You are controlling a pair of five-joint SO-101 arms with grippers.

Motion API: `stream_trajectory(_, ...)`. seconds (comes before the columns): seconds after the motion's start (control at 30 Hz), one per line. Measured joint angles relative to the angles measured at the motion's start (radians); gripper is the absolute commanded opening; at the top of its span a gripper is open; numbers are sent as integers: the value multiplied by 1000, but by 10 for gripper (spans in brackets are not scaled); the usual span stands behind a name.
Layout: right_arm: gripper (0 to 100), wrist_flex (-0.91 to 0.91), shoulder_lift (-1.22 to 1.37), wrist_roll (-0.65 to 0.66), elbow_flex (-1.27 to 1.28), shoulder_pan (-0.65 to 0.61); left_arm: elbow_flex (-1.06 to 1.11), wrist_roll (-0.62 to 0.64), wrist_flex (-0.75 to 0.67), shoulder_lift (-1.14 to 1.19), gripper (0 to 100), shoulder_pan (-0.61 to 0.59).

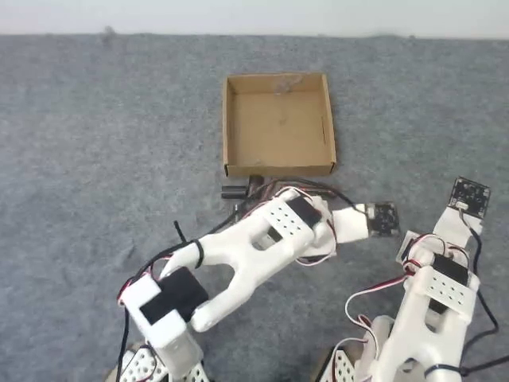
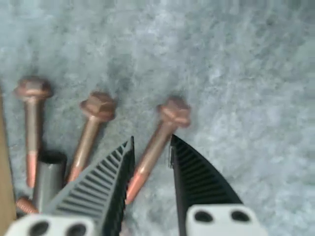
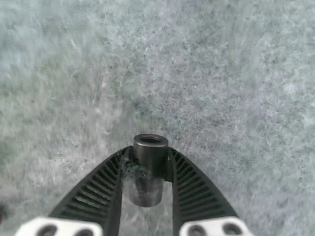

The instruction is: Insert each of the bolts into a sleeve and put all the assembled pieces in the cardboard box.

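Looking down, the high view gave the layout: the cardboard box (image 1: pixel 278 123) sat far and central on the grey counter (image 1: pixel 95 143). The left arm (image 1: pixel 262 239) stretched from the near left diagonally toward the box's near wall, its wrist bent down just short of it. The right arm (image 1: pixel 437 294) stood folded at the near right, well apart from the box. A few dark pieces (image 1: pixel 233 192) lay just near of the box's near-left corner, too small there to tell apart. The wrist views supplied what the arms covered from above. In the left wrist view, the left tool (image 2: pixel 151 147) hung low over the counter, its jaws a narrow way open and straddling the shank of a copper-coloured bolt (image 2: pixel 162 135) that lay flat; whether the pads touched the shank could not be told. Two other bolts (image 2: pixel 93 130) lay beside it on the counter, and a grey sleeve (image 2: pixel 49 177) rested between them, close to a strip of cardboard at the frame's edge. In the right wrist view, the right tool (image 3: pixel 150 156) was clamped on a dark sleeve (image 3: pixel 150 142), held upright with its open bore facing up, above bare counter.
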Motion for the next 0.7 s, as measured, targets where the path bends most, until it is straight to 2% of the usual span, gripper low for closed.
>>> stream_trajectory(0.33,9,-2,0,2,0,5,-49,-46,29,64,115,48)
stream_trajectory(0.7,9,-2,0,2,2,3,-407,-49,276,325,92,25)
